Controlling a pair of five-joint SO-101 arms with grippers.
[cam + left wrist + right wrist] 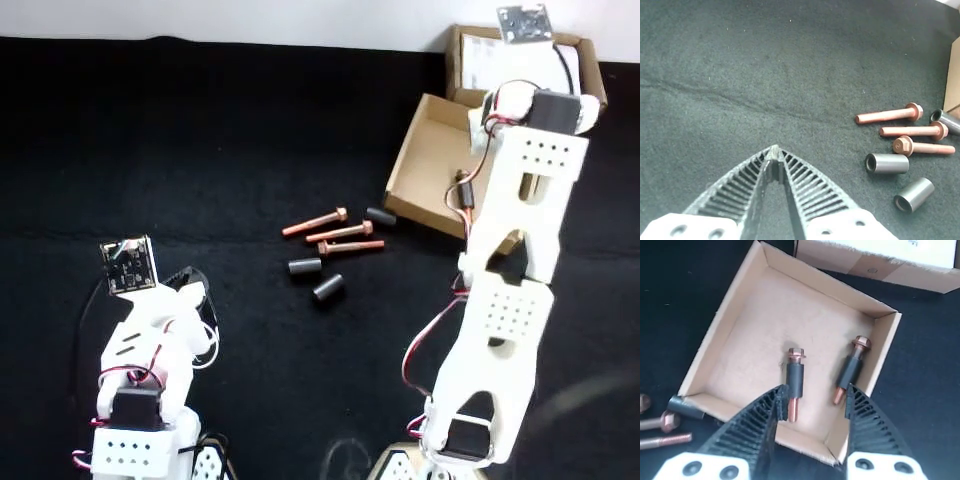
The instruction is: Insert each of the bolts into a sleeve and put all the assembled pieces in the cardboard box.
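The right claw (816,389) hangs over the near wall of the shallow brown cardboard box (725,320). Its ribbed black fingers (755,425) are spread wide and hold nothing. That fits a claw poised above a drop-off place with its load already out of it.

Two assembled pieces lie flat on the box floor. One copper-coloured bolt in a dark sleeve (795,381) lies in line with the gap between the spread fingers. A second sleeved bolt (850,371) lies close against a side wall, apart from the first. Both lie on their sides, as loose parts would settle.

Outside the box, three loose copper-coloured flanged bolts (314,222) (339,233) (351,246) lie nearly parallel and close together on the black cloth-covered desk (200,130). Three dark grey cylindrical sleeves are scattered around them. One (380,216) is just beside the box's corner, near the bolt heads, and two (304,267) (328,288) lie on the side toward the arm bases. By my count, three bolts are not yet sleeved and boxed.

The left claw (774,150) is pressed closed on nothing, its tips meeting, low over bare cloth and well apart from the parts. It looks parked, and would need to open before taking a bolt or sleeve.

Behind the box sits a second cardboard box with white contents (520,60).
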